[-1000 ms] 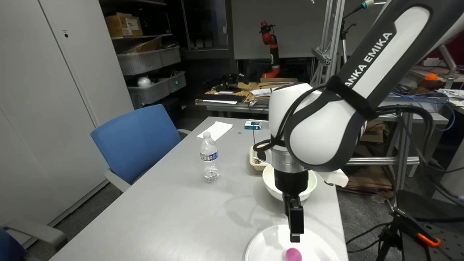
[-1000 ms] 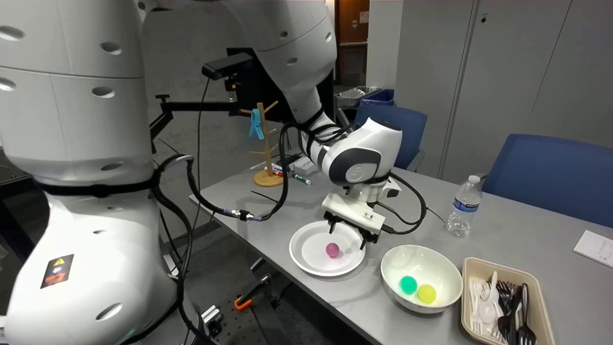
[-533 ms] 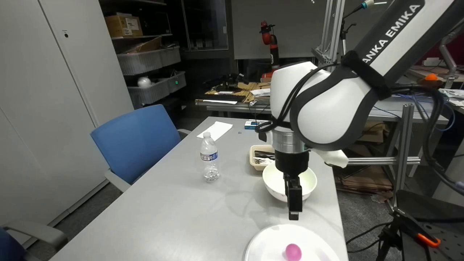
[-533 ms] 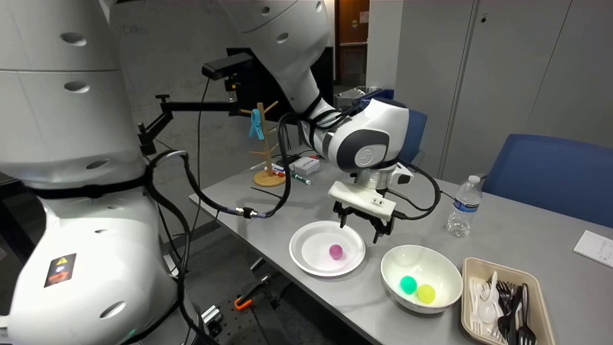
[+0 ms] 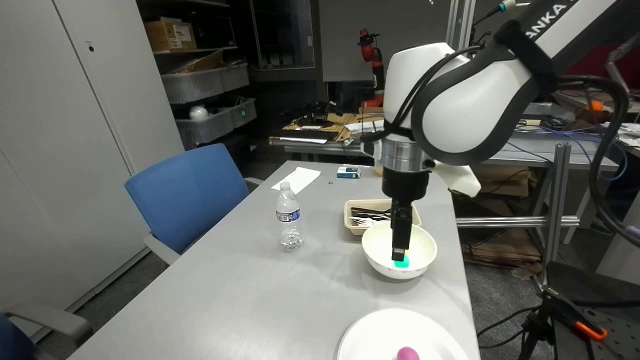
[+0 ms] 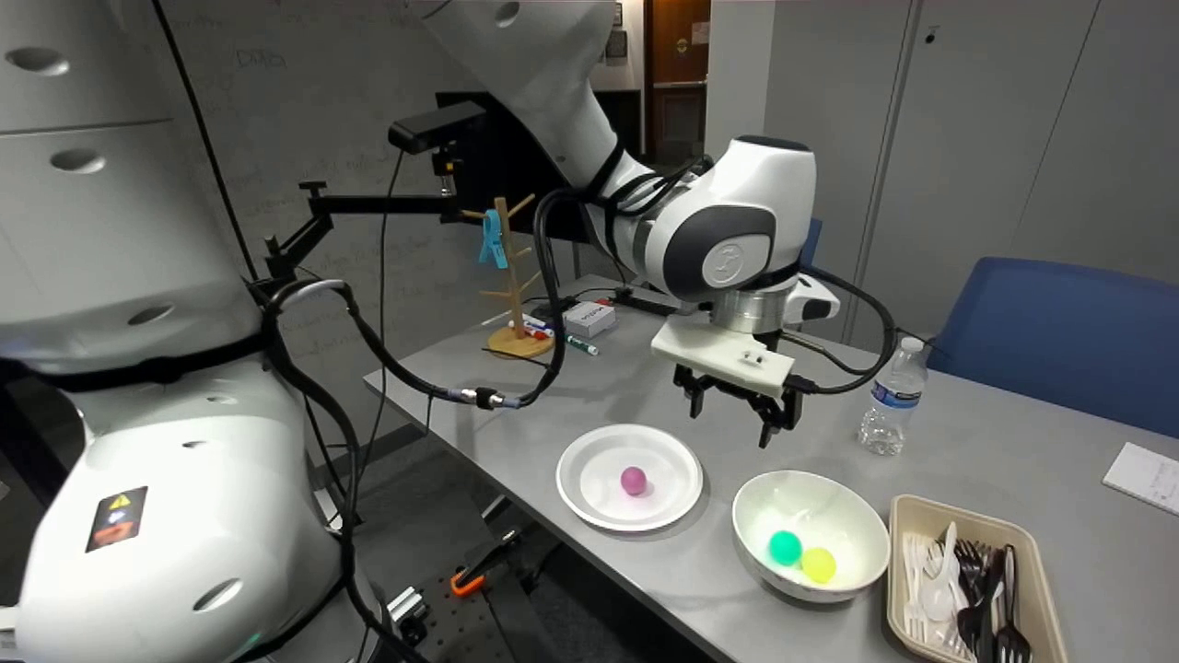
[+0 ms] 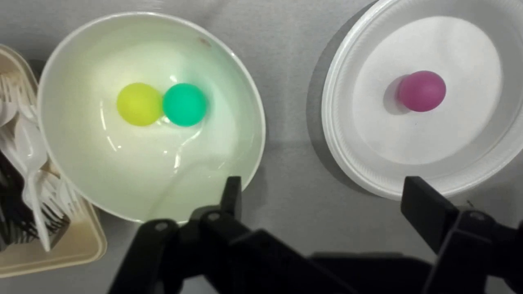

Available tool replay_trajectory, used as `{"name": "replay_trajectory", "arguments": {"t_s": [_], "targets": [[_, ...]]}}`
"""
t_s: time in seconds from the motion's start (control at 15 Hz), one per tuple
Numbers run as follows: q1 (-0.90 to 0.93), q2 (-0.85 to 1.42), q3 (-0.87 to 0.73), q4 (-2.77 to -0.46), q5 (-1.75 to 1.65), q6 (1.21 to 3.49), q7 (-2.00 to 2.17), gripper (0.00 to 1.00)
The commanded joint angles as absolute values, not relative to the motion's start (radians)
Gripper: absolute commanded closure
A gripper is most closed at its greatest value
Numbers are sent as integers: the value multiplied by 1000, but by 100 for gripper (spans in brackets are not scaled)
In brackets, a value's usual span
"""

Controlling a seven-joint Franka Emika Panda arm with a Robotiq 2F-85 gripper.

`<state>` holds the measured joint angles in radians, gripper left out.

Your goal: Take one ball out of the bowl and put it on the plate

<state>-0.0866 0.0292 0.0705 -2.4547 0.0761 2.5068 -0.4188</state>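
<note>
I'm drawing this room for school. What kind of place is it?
Probably a robotics lab: there's a Franka robot arm, a red-and-black robot arm farther back, and a written-on whiteboard.

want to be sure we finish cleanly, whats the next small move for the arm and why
I'd likely raise the open hand straight up, clear of the bowl and plate: the pink ball already rests on the plate, the hand holds nothing, and just one ball was asked for.
</note>
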Motion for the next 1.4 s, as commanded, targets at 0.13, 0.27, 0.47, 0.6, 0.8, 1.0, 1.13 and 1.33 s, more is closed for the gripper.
{"name": "replay_trajectory", "arguments": {"t_s": [0.13, 0.27, 0.47, 0.6, 0.8, 1.0, 1.13, 1.33], "targets": [[-68, -84, 13, -2492, 52, 2456, -354, 0], [-71, -98, -3, -2493, 50, 2444, -346, 0], [-62, -54, -8, -2470, 71, 2471, -375, 0], [-61, -49, -8, -2470, 71, 2471, -375, 0], [-60, -47, -7, -2469, 72, 2471, -375, 0], [-60, -47, -7, -2469, 72, 2471, -375, 0], [-59, -47, -7, -2469, 72, 2471, -375, 0], [-59, -47, -7, -2469, 72, 2471, -375, 0]]}}
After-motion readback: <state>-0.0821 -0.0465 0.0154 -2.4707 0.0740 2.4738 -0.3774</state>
